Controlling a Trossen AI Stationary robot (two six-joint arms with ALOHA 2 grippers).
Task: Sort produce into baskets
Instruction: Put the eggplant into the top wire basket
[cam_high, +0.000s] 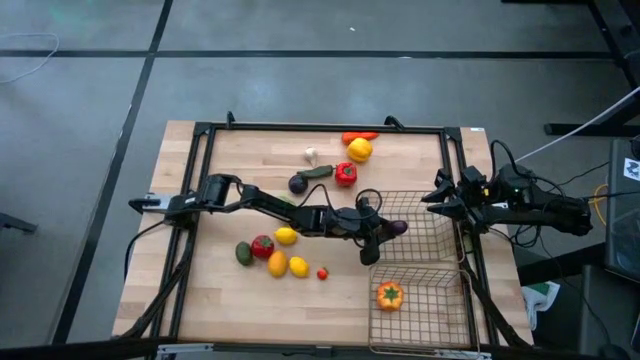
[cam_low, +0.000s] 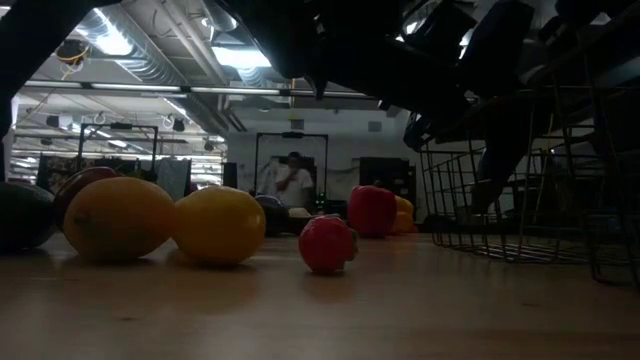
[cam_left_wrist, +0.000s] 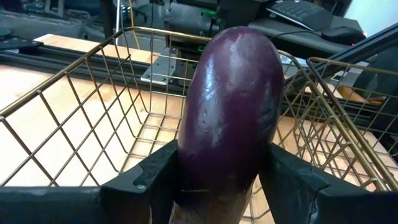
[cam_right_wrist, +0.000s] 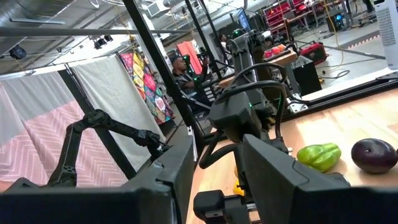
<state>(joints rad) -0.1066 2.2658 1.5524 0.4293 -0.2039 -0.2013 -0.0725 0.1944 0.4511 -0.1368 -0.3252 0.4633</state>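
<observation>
Clamping a purple eggplant (cam_left_wrist: 230, 106) between its two dark fingers (cam_left_wrist: 152, 180), the left gripper (cam_high: 385, 232) sits mid-frame in the high view, over the left edge of the upper basket (cam_high: 425, 200); the eggplant tip pokes out to the right, above the mesh. Wrist view shows the eggplant upright in the jaws with the wire walls around and beyond it. Below that basket sits the second basket (cam_high: 440, 320), lower right, holding one orange pepper (cam_high: 389, 295). Left of the gripper, lower centre: lemon (cam_high: 286, 236), tomato (cam_high: 262, 246), avocado (cam_high: 243, 253), two more yellow-orange pieces and a tiny red one (cam_high: 322, 273). Upper centre: garlic (cam_high: 310, 154), a dark purple piece (cam_high: 297, 184), green pepper (cam_high: 318, 171), red pepper (cam_high: 345, 174), yellow pepper (cam_high: 359, 150). Right gripper (cam_high: 432, 200) waits at the table's right edge, fingers partly apart, holding nothing.
</observation>
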